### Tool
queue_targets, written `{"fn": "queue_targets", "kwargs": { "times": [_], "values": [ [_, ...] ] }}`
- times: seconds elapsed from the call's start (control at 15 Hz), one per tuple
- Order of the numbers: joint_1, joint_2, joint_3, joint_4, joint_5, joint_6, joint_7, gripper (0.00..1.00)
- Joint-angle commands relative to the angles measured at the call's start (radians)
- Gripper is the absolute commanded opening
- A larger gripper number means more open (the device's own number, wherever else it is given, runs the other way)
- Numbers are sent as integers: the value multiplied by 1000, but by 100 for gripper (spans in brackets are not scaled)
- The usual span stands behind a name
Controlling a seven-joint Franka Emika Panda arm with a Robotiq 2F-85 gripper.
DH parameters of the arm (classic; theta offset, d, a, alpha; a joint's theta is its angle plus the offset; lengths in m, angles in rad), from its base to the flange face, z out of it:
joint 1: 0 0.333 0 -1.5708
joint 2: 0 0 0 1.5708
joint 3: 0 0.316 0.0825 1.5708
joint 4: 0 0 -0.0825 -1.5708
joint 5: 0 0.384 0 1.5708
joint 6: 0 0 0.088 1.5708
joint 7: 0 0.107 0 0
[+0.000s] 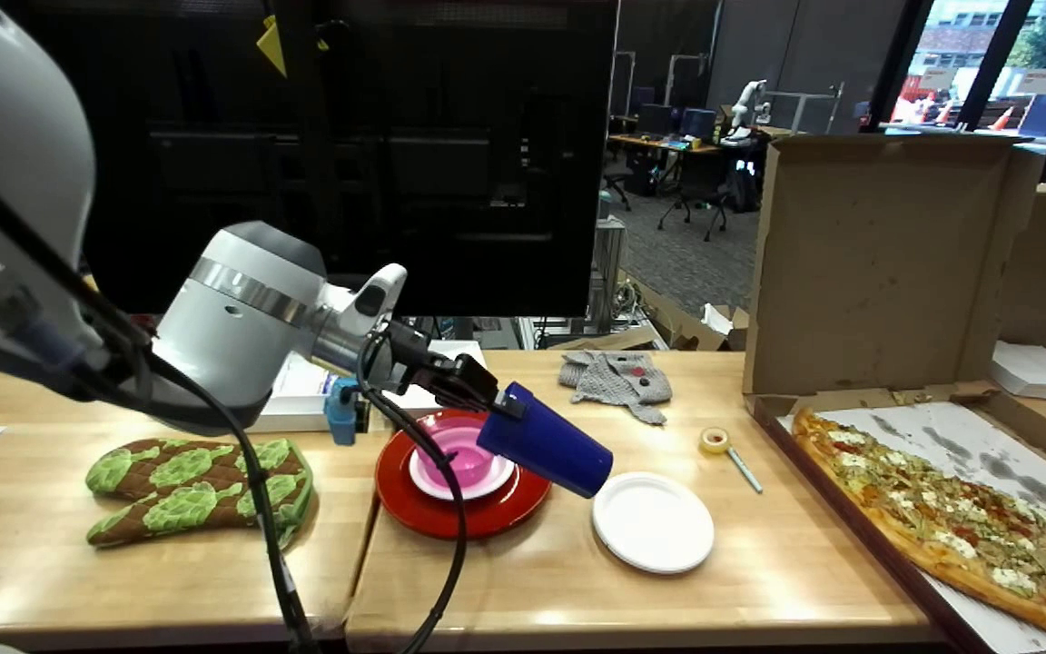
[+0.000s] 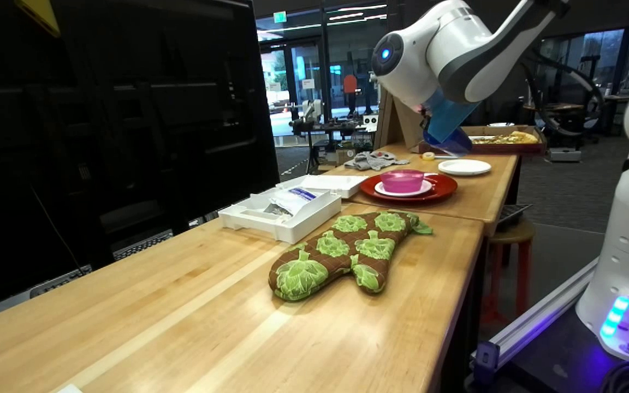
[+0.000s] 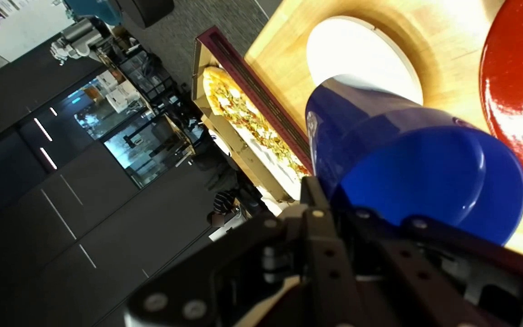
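A dark blue cup point(image 1: 548, 445) hangs tilted above the table, with my gripper point(image 1: 507, 401) shut on its wall near the rim. In the wrist view, the open mouth of the cup point(image 3: 416, 172) faces the camera; one finger lies outside the wall and the other appears to reach inside. The cup's far end points down toward a white plate point(image 1: 653, 522), apart from the table. Beside and partly behind the cup is a red plate point(image 1: 396, 490), bearing a smaller white plate point(image 2: 428, 186) and a pink bowl point(image 2: 402, 181). Part of the gripper is hidden in an exterior view.
An open pizza box point(image 1: 886, 272) with pizza point(image 1: 959, 527) stands beyond the white plate. A tape roll point(image 1: 714, 440), marker point(image 1: 745, 470) and grey knitted item point(image 1: 618, 381) lie nearby. An oven mitt point(image 2: 347, 251), white case point(image 2: 287, 215) and large black screen point(image 1: 323, 154) are also around.
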Motion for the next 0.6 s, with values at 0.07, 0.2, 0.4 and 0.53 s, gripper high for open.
{"fn": "queue_targets", "kwargs": {
  "times": [0.07, 0.2, 0.4, 0.53],
  "values": [
    [88, 71, 40, 61, 24, -134, 59, 1],
    [116, 108, 53, 92, 29, -177, 71, 1],
    [142, 166, 60, 132, 36, -218, 93, 1],
    [150, 206, 64, 152, 32, -246, 122, 1]
  ]
}}
